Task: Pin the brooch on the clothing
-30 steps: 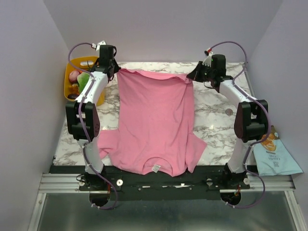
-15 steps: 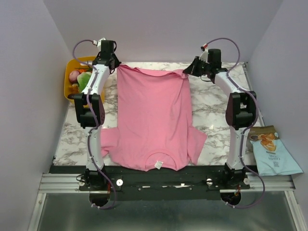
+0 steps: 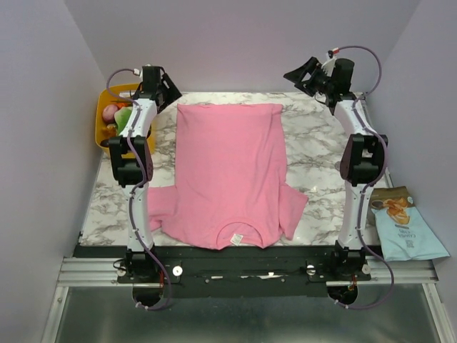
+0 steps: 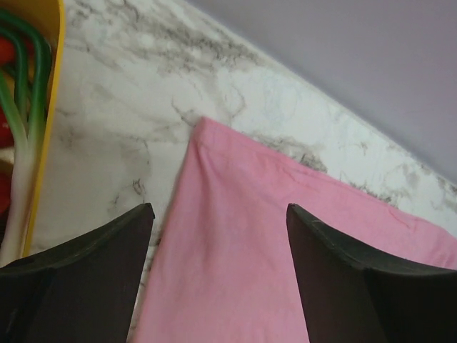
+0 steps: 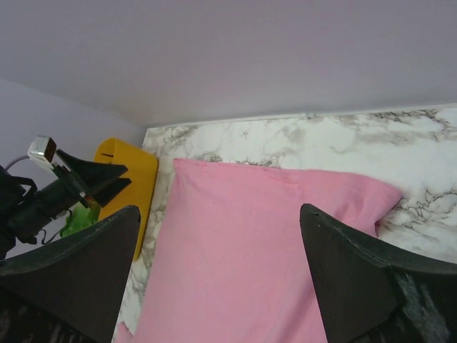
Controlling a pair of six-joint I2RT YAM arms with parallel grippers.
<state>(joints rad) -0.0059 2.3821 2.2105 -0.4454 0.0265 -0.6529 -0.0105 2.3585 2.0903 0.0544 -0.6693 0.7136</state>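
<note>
So the pink shirt (image 3: 228, 171) is spread flat on the marble table (image 3: 314, 153), neck end at 6 o'clock with the little white label (image 3: 238, 239) showing, hem up at 12.

The left gripper (image 3: 170, 87) is on the move at about 11 o'clock from the shirt, right over the far-left hem corner. In its wrist view (image 4: 218, 207) the jaws are spread wide and that pink corner (image 4: 207, 128) lies on the marble below the gap, touching neither finger. Nothing in its grip.

The right gripper (image 3: 296, 71) is up at 1 o'clock, lifted clear above the far-right hem corner. Its own camera (image 5: 219, 209) shows the fingers gaping as wide as they go, with the hem edge (image 5: 285, 179) well below them. Empty too.

The brooch: honestly can't make it out in any of the views, too small or tucked behind something.

Containers: a yellow bin (image 3: 103, 118) sits at the table's 10 o'clock, just beside the left arm. It holds green-and-white stalks (image 4: 18, 171), something red next to them, and a pinkish round thing (image 3: 109, 112) on top. Can't tell more than that.

There's also a light-blue snack bag (image 3: 403, 229) lying at 4 o'clock, off the marble past the right arm's base.
</note>
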